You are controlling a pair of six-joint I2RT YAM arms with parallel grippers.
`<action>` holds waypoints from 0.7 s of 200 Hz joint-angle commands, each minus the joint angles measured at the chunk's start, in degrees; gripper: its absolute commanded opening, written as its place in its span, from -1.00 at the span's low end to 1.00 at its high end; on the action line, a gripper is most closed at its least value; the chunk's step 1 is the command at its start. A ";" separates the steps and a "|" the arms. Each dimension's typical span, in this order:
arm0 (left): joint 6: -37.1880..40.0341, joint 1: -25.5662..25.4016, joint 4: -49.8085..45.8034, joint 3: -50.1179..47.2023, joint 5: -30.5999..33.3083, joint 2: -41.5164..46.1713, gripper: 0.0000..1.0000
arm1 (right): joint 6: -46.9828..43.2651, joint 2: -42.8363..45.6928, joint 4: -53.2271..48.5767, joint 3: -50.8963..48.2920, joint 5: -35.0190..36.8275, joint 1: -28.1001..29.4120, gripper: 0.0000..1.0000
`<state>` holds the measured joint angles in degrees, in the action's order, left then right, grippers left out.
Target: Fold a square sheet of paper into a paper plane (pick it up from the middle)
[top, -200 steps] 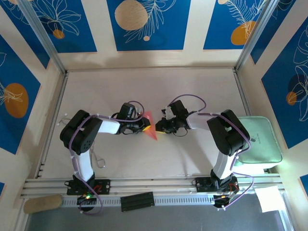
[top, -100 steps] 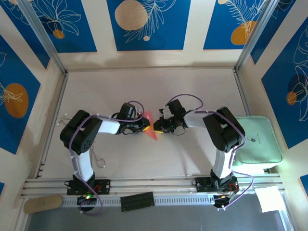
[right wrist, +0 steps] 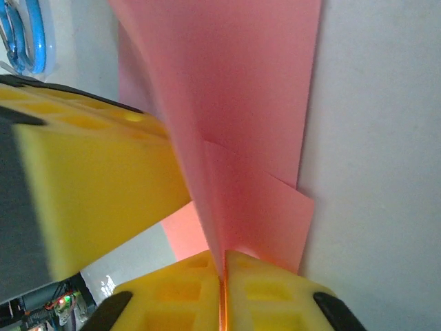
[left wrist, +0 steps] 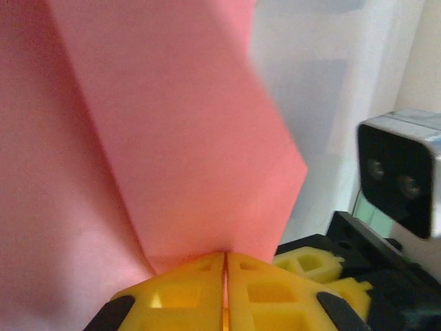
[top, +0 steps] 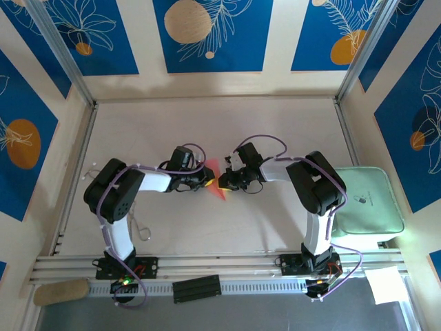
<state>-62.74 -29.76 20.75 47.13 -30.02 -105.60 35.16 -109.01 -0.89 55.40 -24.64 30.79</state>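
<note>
Top external view: two arms reach inward from their bases at the near edge of the pale desk (top: 207, 124) and meet close to its middle. Between them is a thin pink-red paper sheet (top: 218, 187), creased and folded into a narrow wedge whose tip points toward the near edge. The left gripper (top: 207, 183) meets the sheet from the left and the right gripper (top: 224, 183) from the right, so the two sit just beside each other with the paper between. A pale green cushion-like pad (top: 368, 203) lies at the right margin, well apart from the paper. A small white paper sheet (top: 386, 284) lies past the desk's near right corner. Left wrist view: the left arm's yellow jaws are pressed together with no gap and pinch the sheet's nearest edge. From there the pink paper spreads away in two panels divided by a sharp crease, and a yellow finger (left wrist: 306, 265) of the right gripper shows at lower right. Right wrist view: the right arm's yellow jaws are likewise closed flat on overlapping layers of the sheet, and a large yellow finger (right wrist: 89, 179) of the left gripper sits just beside the sheet's left face. Whether the paper touches the desk cannot be told.
</note>
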 commanded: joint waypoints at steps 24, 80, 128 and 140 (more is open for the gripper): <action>2.01 1.78 -2.37 0.15 0.66 3.86 -0.74 | -2.37 -0.63 0.85 -0.01 -3.58 -0.20 -0.88; 3.47 2.56 -3.67 1.28 0.24 1.20 -0.73 | -3.61 -1.16 3.09 -0.38 -7.69 -0.98 -0.89; 4.20 2.56 -4.99 3.47 -0.39 -0.39 -0.70 | -3.73 -1.71 0.68 0.58 -4.79 -0.97 -0.74; 4.37 2.51 -5.11 3.66 -0.56 -0.67 -0.70 | -3.69 -1.81 0.20 0.84 -4.05 -0.99 -0.71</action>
<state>-60.31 -27.59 17.32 49.01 -29.80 -105.30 32.36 -109.97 1.65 55.40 -29.28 29.98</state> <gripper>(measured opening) 0.149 0.134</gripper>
